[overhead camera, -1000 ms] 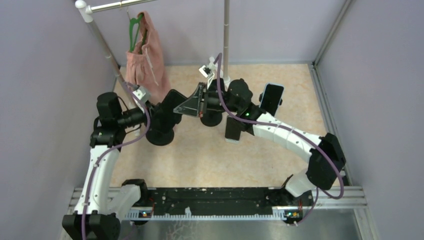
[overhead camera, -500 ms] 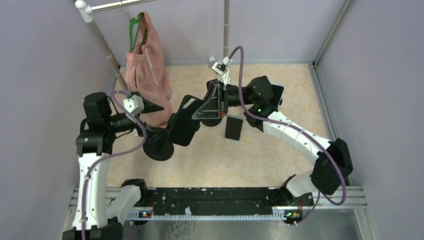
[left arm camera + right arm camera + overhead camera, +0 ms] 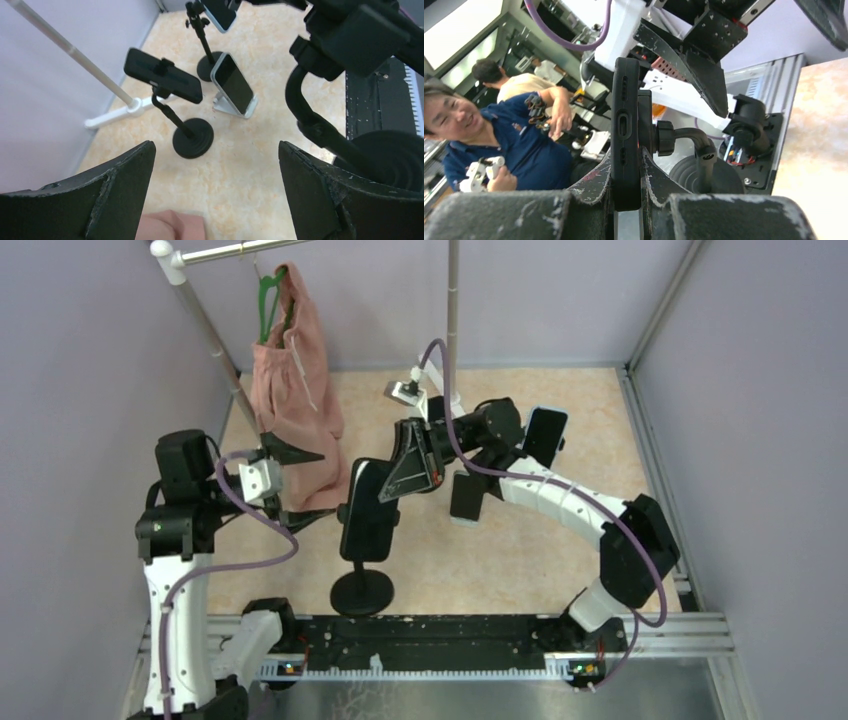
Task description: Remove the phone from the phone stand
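The right pincer (image 3: pixel 626 172) pinches the phone (image 3: pixel 625 100) edge-on, with the stand (image 3: pixel 696 150) clamped just behind (a pull should free it). The left pincer (image 3: pixel 215 150) is spread and empty, a little way off from the stand.

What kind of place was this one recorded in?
Probably a robot lab's test booth: plain panel walls on metal framing box in the table, props like a clothes rail and several phones on stands sit inside, and the right wrist view shows people in a workroom beyond.
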You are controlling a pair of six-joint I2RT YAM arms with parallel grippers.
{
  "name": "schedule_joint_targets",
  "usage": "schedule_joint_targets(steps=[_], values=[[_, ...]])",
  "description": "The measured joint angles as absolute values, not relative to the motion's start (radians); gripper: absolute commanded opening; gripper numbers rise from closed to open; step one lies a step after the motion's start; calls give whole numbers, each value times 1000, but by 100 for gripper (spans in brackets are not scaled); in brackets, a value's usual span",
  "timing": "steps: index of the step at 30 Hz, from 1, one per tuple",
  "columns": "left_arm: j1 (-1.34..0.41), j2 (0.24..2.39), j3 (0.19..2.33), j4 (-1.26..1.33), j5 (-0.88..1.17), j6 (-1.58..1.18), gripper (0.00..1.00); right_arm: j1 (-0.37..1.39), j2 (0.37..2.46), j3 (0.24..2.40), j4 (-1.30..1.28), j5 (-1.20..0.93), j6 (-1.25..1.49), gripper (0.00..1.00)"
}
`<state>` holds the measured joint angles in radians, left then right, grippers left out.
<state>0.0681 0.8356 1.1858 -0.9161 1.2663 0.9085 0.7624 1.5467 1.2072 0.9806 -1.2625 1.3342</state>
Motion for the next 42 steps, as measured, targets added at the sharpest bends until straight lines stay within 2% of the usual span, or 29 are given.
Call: schedule_joint_targets(steps=[9,14,20,28,31,34,35,36,42], values=[[67,796,1274,-1200,1333,1186,99,784,1624,1333,1007,-1307,1380,0],[67,750,1273,-1186,1366,1161,94,792,1700,1367,1007,-1307,1385,0],[67,742,1262,-1147,1376,1142,70,829,1757,1430,1001,-1328,1411,0],[56,764,1252,-1195,1402,1200,52,870,1812,1529,960,-1324,1399,0],[54,765,1252,-1204,1402,1202,36,871,1827,1544,950,-1323,1407,0],[54,765,1250,-1208,1393,1207,14,870,1836,1552,949,-1322,1425,0],[52,764,1241,-1213,1395,1212,0,868,1838,1553,941,-1324,1427,0],[52,764,1241,-1213,1395,1212,0,868,1838,1553,941,-1324,1427,0],[52,742,1196,-1179,1388,1223,0,869,1847,1528,966,-1306,1454,30]])
